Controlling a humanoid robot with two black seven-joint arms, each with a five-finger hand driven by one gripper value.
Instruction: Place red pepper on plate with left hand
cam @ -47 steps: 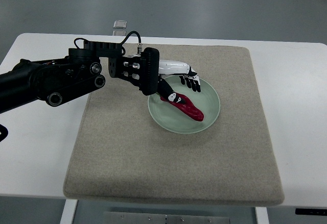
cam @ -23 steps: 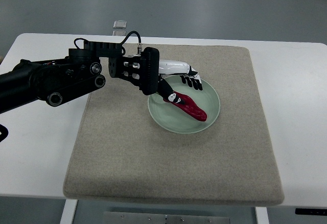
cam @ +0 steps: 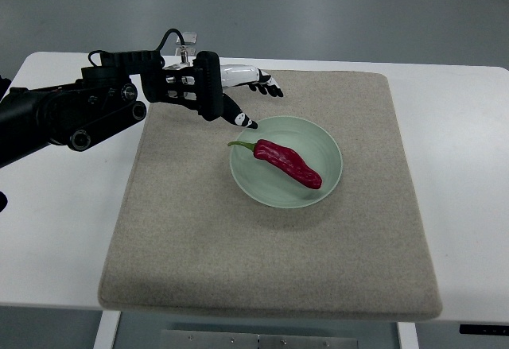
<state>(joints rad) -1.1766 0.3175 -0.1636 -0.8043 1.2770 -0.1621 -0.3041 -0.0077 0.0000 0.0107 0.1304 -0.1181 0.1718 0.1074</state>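
Red pepper [cam: 287,162] lying across my pale green plate [cam: 324,137], stem toward the left, my left hand [cam: 241,95] just beside the rim, fingers spread, holding nothing, beige mat [cam: 262,261] underneath.

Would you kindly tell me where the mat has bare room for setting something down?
The mat is bare in front of the plate and along its right side. The back-left corner is crowded by the left hand; the red pepper fills the plate.
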